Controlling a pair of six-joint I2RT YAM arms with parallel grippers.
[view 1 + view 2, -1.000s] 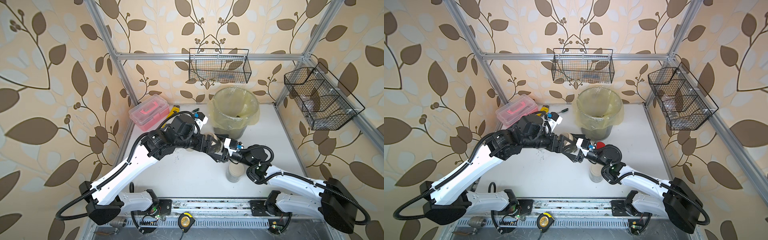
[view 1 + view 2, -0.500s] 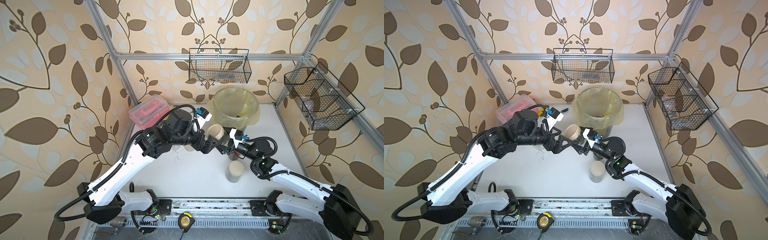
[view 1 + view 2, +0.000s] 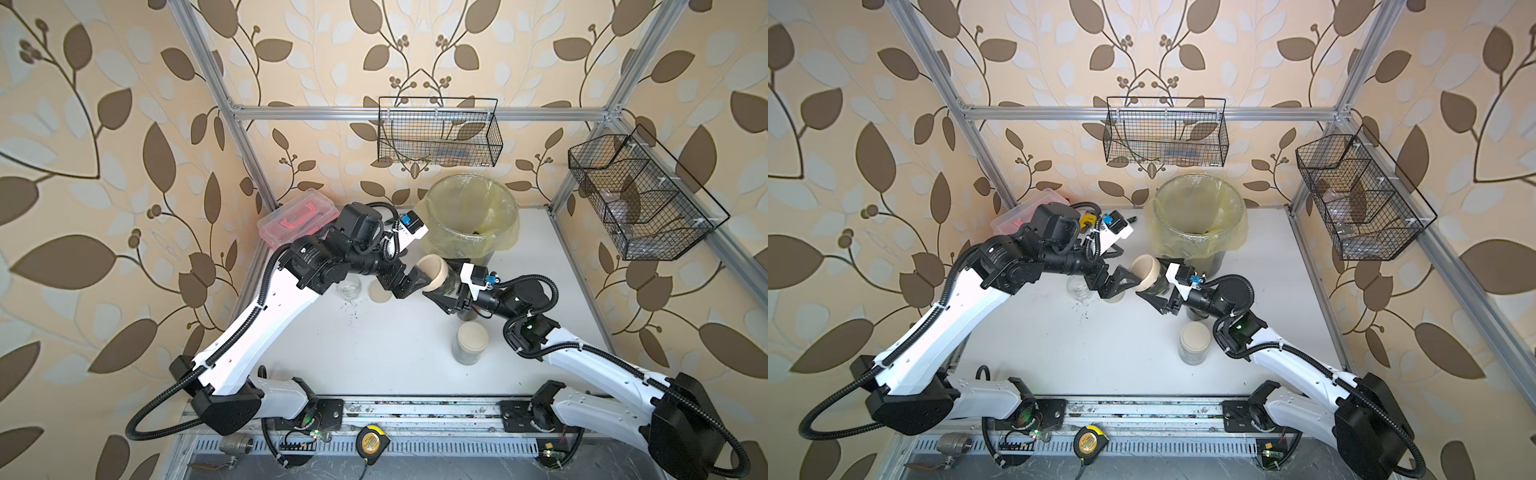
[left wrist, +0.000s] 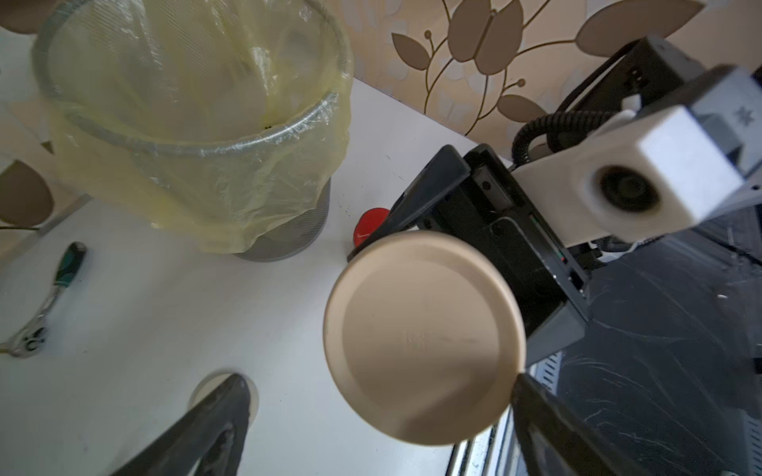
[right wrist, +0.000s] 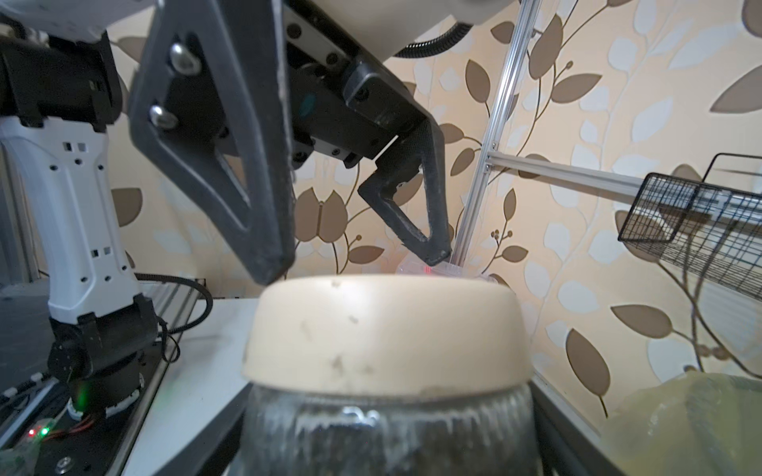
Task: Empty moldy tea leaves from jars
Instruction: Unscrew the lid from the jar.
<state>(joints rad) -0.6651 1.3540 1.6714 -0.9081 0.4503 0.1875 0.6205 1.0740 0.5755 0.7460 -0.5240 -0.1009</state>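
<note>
White tabletop (image 3: 374, 345), jar (image 3: 433, 272) raised in right pincer (image 3: 444, 286), left pincer (image 4: 379, 381) opened wider

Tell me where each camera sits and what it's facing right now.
Top views: high above the front edge, looking down on the white table; both arms, the bin, the right gripper shut on the jar.
Left wrist: on the left arm, looking past its open jaws at the jar's beige lid; bin beyond.
Right wrist: on the right arm, looking along the jar toward the left gripper.
Shared: both wrist views show the lid and the other arm's gripper.
</note>
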